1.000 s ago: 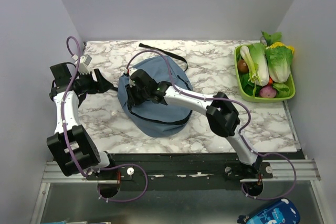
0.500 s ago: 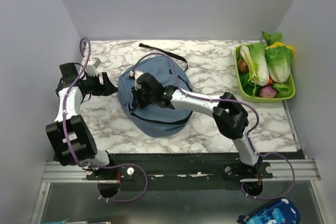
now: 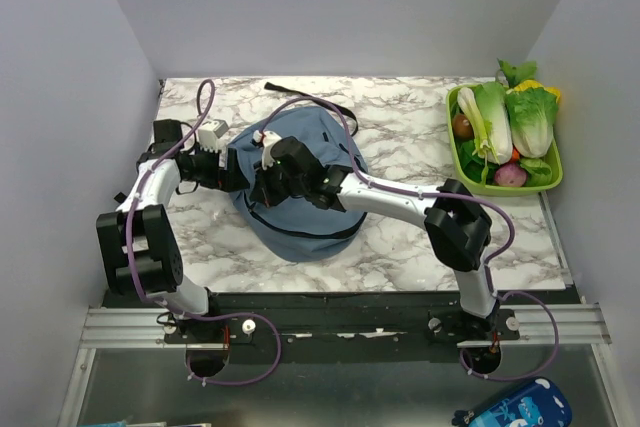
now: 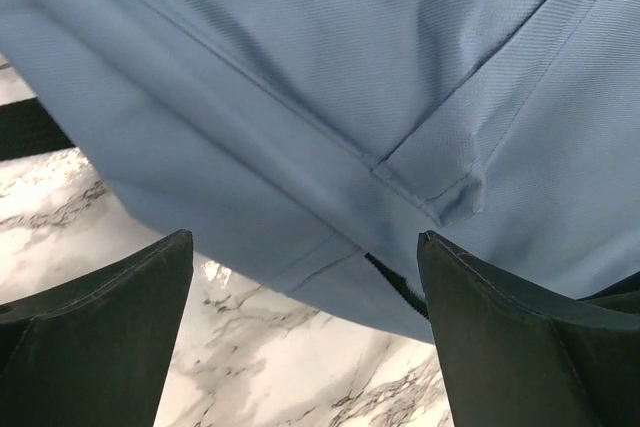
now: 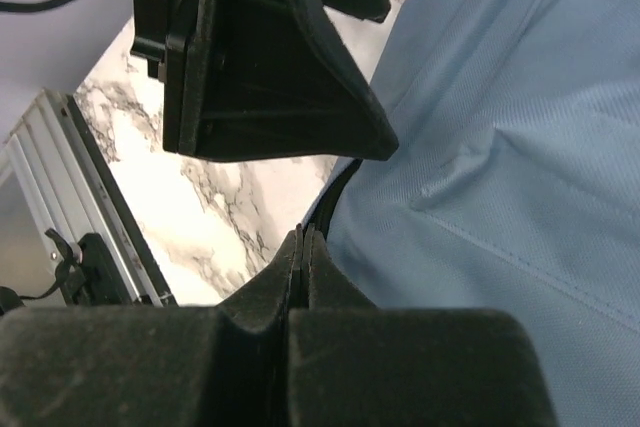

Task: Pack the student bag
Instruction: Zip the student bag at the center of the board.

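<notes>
a: bag (image 3: pixel 310 215) first. where is it?
b: flat on the marble table (image 3: pixel 400 252), a little left of the middle, between the two arms.
a: what else is around?
b: a green tray (image 3: pixel 549 185) of greens (image 3: pixel 505 117) sits at the far right edge, well apart from the bag. a bright blue pouch (image 3: pixel 515 409) lies off the table, below the rail (image 3: pixel 340 325), bottom right. a black strap (image 3: pixel 300 93) trails from the bag's far side across the marble.
a: anything in the way?
b: the right arm lies across the bag from the right and hides its upper middle from above. the left gripper (image 3: pixel 232 169) is at the bag's left edge. the right gripper (image 3: pixel 262 187) is just beside it, over the fabric.
a: fingers?
b: the left ones are spread wide, and the wrist view shows the bag's edge and some marble in the gap. the right ones are pressed together, tips at the bag's rim by the zip (image 5: pixel 338 187). whether they nip anything i cannot tell.
a: and the bag itself?
b: soft, dusty blue, rounded, slumped. the dark zip curves across its near half. up close the cloth is a fine weave with stitched seams and a small sewn tab (image 4: pixel 455 187).
</notes>
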`<state>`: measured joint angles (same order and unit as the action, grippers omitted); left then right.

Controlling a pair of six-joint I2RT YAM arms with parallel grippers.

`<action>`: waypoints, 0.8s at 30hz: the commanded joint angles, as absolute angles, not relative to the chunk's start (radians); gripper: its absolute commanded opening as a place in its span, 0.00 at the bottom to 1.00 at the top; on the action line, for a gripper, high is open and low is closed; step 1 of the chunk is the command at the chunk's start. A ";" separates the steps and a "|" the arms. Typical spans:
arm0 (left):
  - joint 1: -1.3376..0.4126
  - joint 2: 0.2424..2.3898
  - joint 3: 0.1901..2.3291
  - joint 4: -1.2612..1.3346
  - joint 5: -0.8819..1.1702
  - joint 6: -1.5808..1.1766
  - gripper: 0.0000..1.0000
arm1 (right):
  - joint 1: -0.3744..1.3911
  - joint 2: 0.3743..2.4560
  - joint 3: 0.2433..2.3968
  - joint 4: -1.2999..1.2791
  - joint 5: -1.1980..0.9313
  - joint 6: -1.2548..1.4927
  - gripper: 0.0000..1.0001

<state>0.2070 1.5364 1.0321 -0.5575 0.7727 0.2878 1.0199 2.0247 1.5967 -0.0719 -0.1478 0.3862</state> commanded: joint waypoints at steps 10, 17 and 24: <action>0.115 1.586 1.026 -0.489 0.741 0.270 0.98 | 1.028 1.954 1.523 -0.009 -0.169 0.397 0.01; 0.115 1.575 1.016 -0.525 0.752 0.284 0.45 | 1.026 1.960 1.531 -0.009 -0.166 0.391 0.01; 0.117 1.588 1.017 -0.508 0.729 0.259 0.13 | 1.028 1.968 1.542 -0.009 -0.175 0.387 0.01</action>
